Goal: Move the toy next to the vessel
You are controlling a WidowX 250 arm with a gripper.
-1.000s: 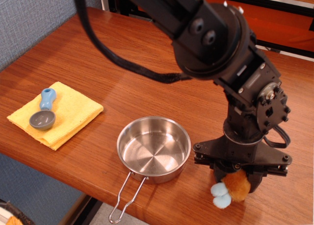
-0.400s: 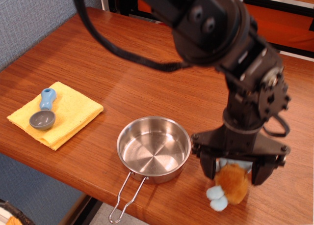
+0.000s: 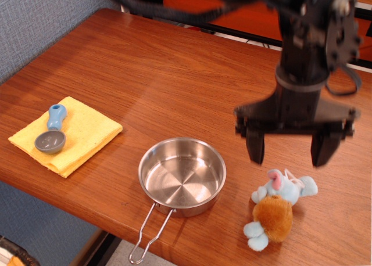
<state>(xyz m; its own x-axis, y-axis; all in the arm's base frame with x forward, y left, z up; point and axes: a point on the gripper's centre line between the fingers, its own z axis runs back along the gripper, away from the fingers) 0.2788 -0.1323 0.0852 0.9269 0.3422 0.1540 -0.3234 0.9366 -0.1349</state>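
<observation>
The toy (image 3: 278, 209), a small plush with a light blue head and limbs, pink ears and an orange-brown body, lies on the wooden table near its front edge, just right of the vessel. The vessel (image 3: 182, 176) is a round shiny steel pot with its wire handle (image 3: 148, 233) pointing over the table's front edge. My gripper (image 3: 289, 151) hangs above the toy's head, open and empty, with its black fingers (image 3: 254, 147) well apart and clear of the plush.
A yellow cloth (image 3: 67, 133) lies at the left front of the table with a blue-handled grey spoon (image 3: 52, 131) on it. The table's front edge (image 3: 87, 216) runs close to the pot and toy. A black frame stands at the back.
My gripper has opened, let go of the toy and risen up and back. The toy now lies free on the table beside the pot, with its head uncovered.
</observation>
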